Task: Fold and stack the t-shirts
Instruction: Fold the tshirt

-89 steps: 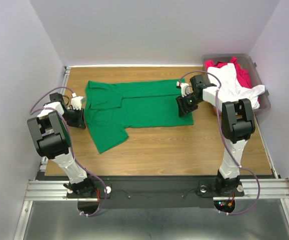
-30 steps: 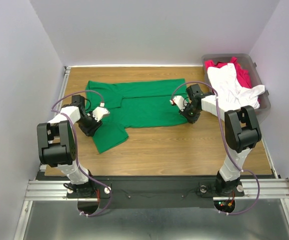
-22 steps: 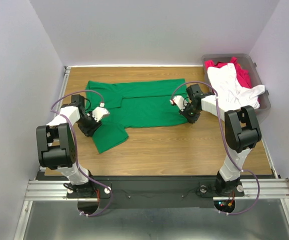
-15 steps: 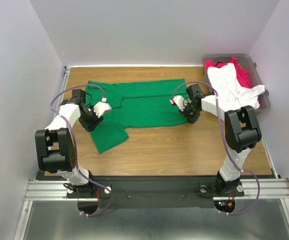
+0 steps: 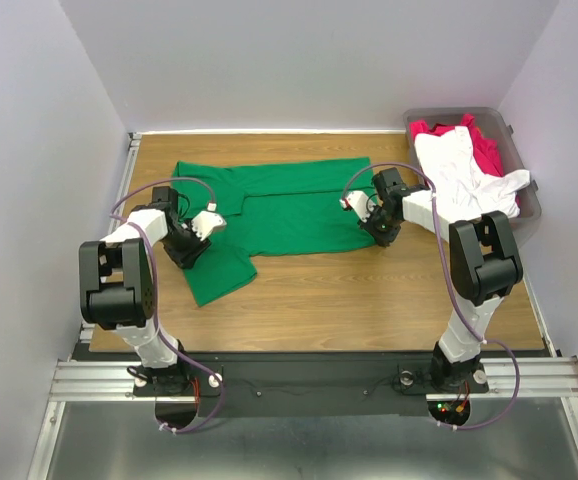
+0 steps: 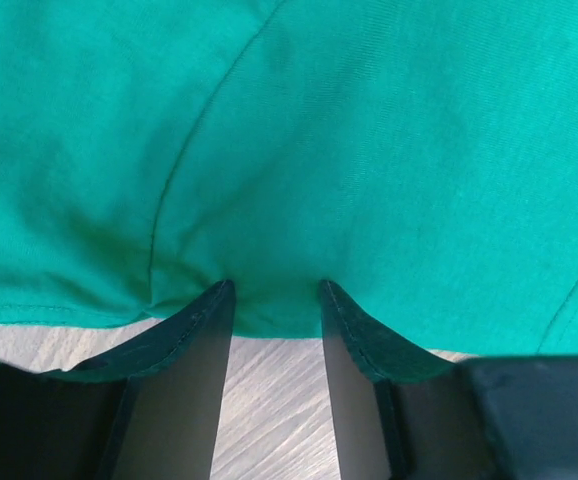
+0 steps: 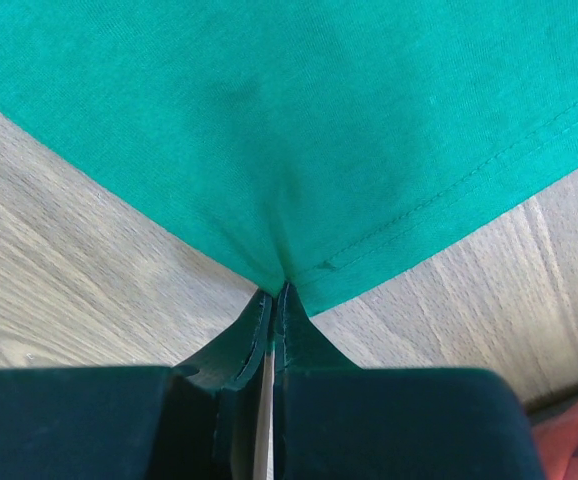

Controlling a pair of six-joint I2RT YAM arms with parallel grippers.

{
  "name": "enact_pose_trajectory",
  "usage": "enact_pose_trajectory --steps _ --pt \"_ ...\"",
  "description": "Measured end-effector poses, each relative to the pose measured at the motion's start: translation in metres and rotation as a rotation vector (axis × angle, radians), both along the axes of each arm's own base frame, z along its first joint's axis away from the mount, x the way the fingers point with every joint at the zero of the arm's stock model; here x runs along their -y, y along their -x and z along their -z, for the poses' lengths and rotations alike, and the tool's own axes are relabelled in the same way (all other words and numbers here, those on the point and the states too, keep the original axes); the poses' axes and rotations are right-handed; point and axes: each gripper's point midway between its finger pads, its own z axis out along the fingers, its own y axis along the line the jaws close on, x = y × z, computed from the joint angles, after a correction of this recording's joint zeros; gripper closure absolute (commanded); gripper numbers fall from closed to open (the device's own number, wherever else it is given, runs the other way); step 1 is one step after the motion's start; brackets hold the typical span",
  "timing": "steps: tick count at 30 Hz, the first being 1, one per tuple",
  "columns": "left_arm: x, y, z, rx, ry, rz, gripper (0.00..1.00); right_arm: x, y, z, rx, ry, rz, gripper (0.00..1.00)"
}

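A bright green t-shirt [image 5: 279,205] lies spread flat on the wooden table, one sleeve reaching toward the near left. My left gripper [image 5: 189,248] sits low at the shirt's left edge by that sleeve. In the left wrist view it [image 6: 274,292] is open, its fingertips [image 6: 219,295] pushed against the cloth's hem with bare wood showing between them. My right gripper [image 5: 372,228] is at the shirt's right hem. The right wrist view shows it [image 7: 274,292] shut on a pinch of green t-shirt [image 7: 299,130] near its stitched hem. A white t-shirt [image 5: 459,170] and a red t-shirt [image 5: 487,150] lie in the bin.
The grey-brown plastic bin [image 5: 461,112] stands at the back right corner, with the white shirt spilling over its near rim. Bare wood [image 5: 369,290] lies between the green shirt and the arms' bases. Grey walls close in the left, back and right.
My left arm's gripper slid inward a little at the shirt's left edge. The right arm and the green shirt have not moved over the last second.
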Motion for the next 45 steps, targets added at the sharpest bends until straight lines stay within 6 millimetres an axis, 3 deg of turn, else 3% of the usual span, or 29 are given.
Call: enact_pose_trajectory --steps 3,4,6,8,14,16,21,28,33,36,45 --pt "0.000 0.001 0.002 -0.002 0.002 -0.009 0.63 0.000 0.000 0.000 0.001 0.000 0.001 0.99" --pt "0.001 0.003 0.002 -0.005 0.007 -0.010 0.76 0.000 0.000 0.000 0.001 0.000 0.002 0.99" --pt "0.002 0.006 0.002 0.006 0.008 -0.008 0.91 0.000 0.000 0.000 0.001 -0.001 0.002 0.99" --pt "0.002 0.008 0.002 0.016 0.005 -0.005 1.00 0.000 0.000 0.000 0.001 0.000 0.002 1.00" --pt "0.002 0.020 -0.001 0.013 -0.002 0.002 1.00 0.002 0.005 0.000 0.013 -0.001 0.002 0.99" --pt "0.003 0.035 -0.004 -0.029 0.001 0.002 1.00 0.004 0.012 0.000 0.007 0.002 0.003 0.99" --pt "0.005 0.054 -0.027 -0.034 0.009 0.003 1.00 0.013 0.040 -0.004 -0.023 0.010 0.006 0.99" --pt "0.006 0.068 -0.051 -0.040 0.039 -0.012 1.00 0.015 0.048 -0.025 -0.004 0.003 0.007 0.99" --pt "0.005 0.051 -0.075 -0.015 0.067 -0.027 1.00 0.012 0.037 -0.041 0.019 -0.002 0.004 0.99" --pt "0.005 0.032 -0.087 0.010 0.083 -0.033 1.00 0.006 0.017 -0.053 0.048 -0.007 -0.005 0.99" --pt "-0.003 -0.017 -0.094 -0.009 0.125 -0.077 1.00 -0.005 -0.036 -0.052 0.066 0.009 -0.030 0.99"
